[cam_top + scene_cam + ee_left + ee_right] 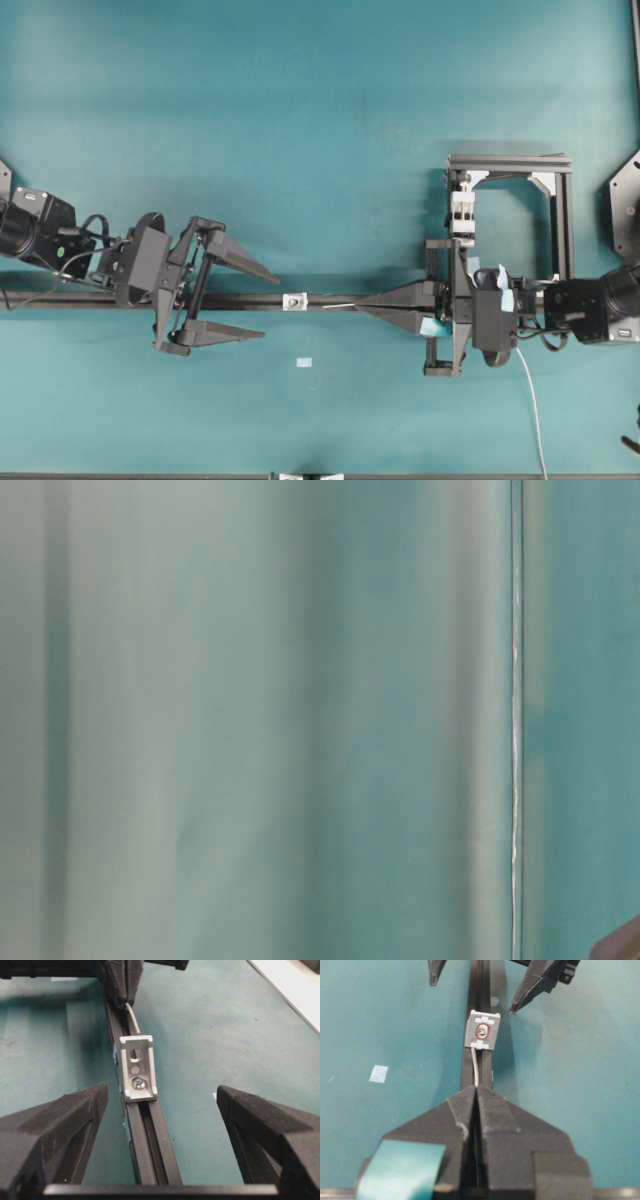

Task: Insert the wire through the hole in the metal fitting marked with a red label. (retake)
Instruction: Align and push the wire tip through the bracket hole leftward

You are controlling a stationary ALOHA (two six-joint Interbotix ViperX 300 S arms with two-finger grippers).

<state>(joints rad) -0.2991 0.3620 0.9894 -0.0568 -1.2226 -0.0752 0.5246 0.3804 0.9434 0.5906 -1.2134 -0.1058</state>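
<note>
A small silvery metal fitting (294,301) sits on a long black rail (330,300) that runs across the teal table (300,150). Everything else is placed around this fitting.

The right gripper (358,306) lies along the rail to the right of the fitting, its two fingers pressed together into a point, pinching the thin pale wire (475,1067). A short length of wire sticks out from the fingertips toward the fitting; its end stops a little short of the fitting, not inside the red-ringed hole (482,1030).

The left gripper (270,304) waits on the fitting's other side, its jaws spread wide, one finger on each side of the rail, touching nothing.

A small pale tag (304,362) lies on the table near the fitting, off the rail.
</note>
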